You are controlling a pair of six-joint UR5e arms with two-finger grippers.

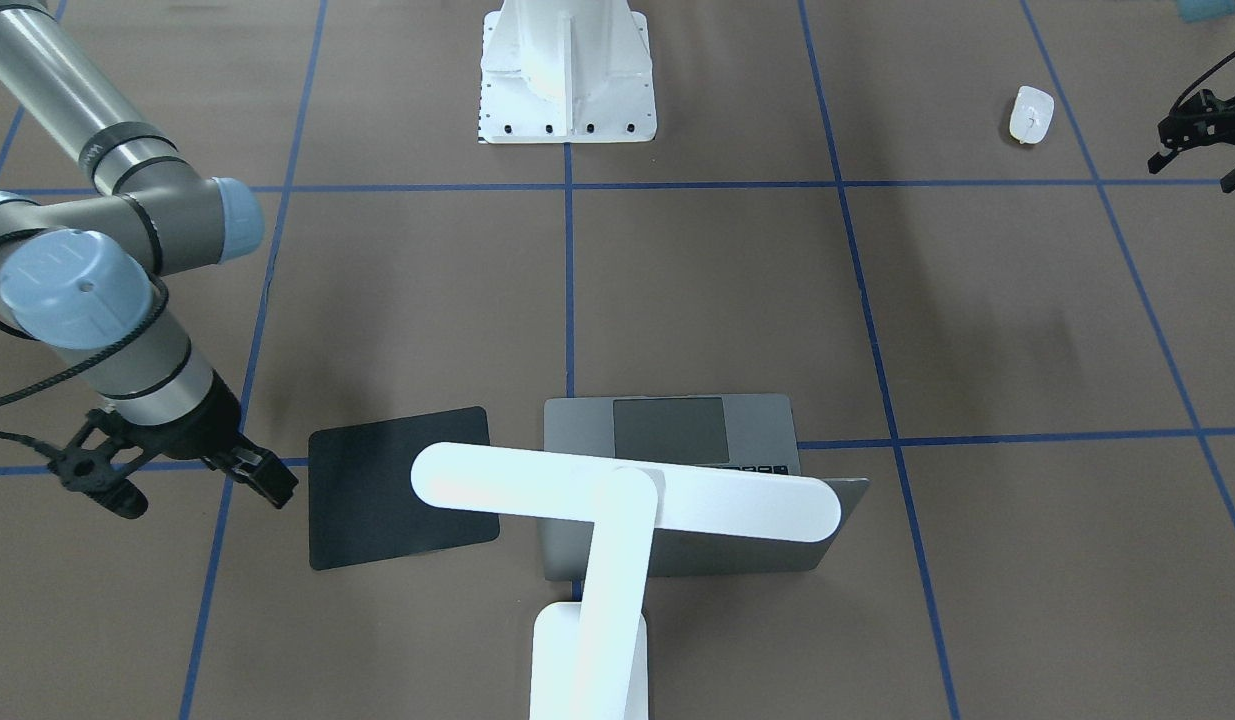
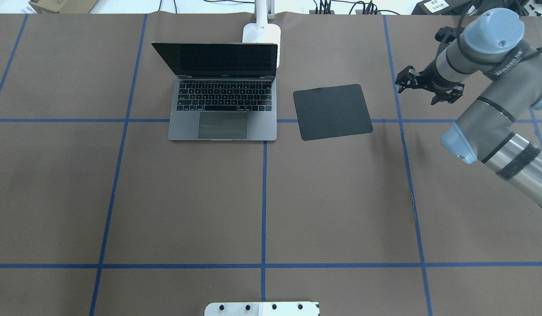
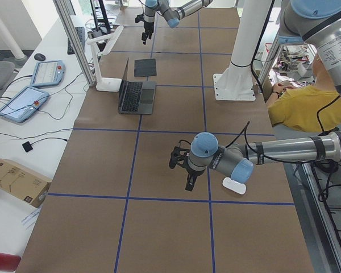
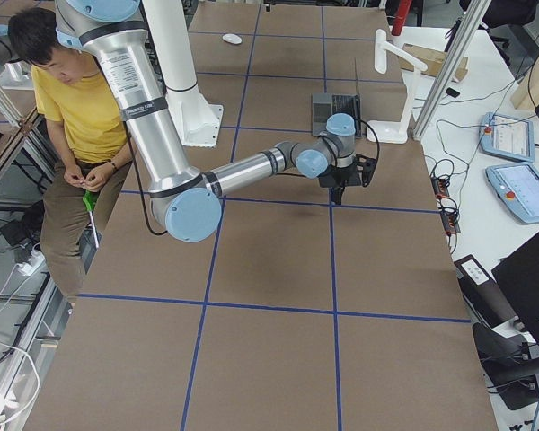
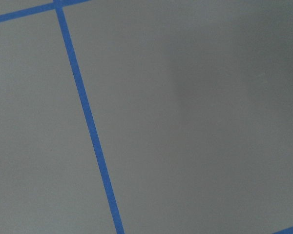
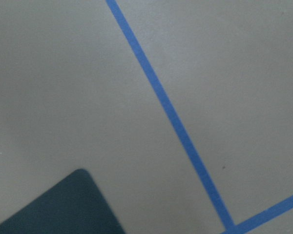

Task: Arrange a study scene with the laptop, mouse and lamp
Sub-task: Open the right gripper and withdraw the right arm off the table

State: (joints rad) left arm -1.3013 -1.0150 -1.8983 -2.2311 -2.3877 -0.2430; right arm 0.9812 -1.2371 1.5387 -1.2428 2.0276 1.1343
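The laptop [image 2: 222, 109] stood open on the surface [image 2: 297, 197], with the lamp [image 2: 261, 33] just behind its lid. A black mat [image 2: 332, 112] lay just beside it on the right. The right claw [image 2: 428, 85] hung beyond the mat, apart from it.

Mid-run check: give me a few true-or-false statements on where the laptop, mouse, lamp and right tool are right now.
1. The laptop is open. True.
2. The mouse sits on the black mat. False: the mat is bare, and the mouse lies far off on the table, over on the robot's left.
3. The lamp stands behind the laptop's screen, on the side away from the robot. True.
4. The right tool is gripping the mat. False: it hangs beside the mat's outer edge, apart from it.
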